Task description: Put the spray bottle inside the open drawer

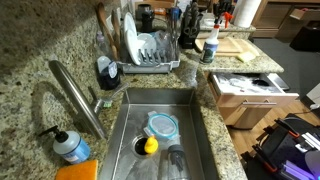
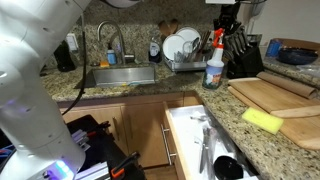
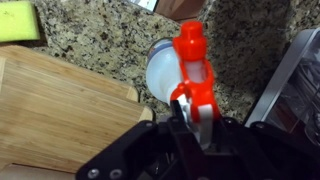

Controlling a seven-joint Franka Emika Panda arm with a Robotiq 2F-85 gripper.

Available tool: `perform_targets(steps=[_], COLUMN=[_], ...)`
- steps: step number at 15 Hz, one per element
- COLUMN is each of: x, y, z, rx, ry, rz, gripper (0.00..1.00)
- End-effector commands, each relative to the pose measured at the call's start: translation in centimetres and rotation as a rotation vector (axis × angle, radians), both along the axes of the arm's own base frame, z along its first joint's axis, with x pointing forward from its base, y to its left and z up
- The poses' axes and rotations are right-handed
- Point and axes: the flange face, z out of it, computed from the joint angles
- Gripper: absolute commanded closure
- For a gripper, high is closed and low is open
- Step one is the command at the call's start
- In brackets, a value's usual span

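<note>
The spray bottle (image 1: 209, 47) is white with a red trigger head. It stands upright on the granite counter beside the dish rack, and it also shows in the exterior view from the counter side (image 2: 214, 66). In the wrist view I look down on its red head (image 3: 190, 55). My gripper (image 3: 196, 120) is directly above the bottle, with its fingers closed on the trigger head. The open drawer (image 1: 272, 84) is pulled out below the counter edge and holds utensils; it also shows in an exterior view (image 2: 178, 135).
A wooden cutting board (image 2: 275, 95) with a yellow sponge (image 2: 262, 120) lies next to the bottle. A dish rack (image 1: 150, 55) and a knife block (image 2: 243, 55) stand close by. The sink (image 1: 195, 140), faucet (image 1: 75, 90) and a soap bottle (image 1: 72, 148) are further off.
</note>
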Motion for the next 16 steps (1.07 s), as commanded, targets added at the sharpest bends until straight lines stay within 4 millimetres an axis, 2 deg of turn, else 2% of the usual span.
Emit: perform_targets(steps=[1,6,10,12,16], x=[-1.8,-5.2,-8.2,-9.1,-10.3], y=[-0.3,-1.3,-2.4,-3.2,-4.8], z=[3.8,9.0,10.8,10.3,7.0], rx=[-0.017,-0.078,-0.116,-0.114,-0.074], ry=[-0.004,0.03,0.117,0.158,0.253], rz=[0.019,-0.002,-0.029,-0.053,-0.097], gripper=[0.93,0.93,0.93,0.93,0.93])
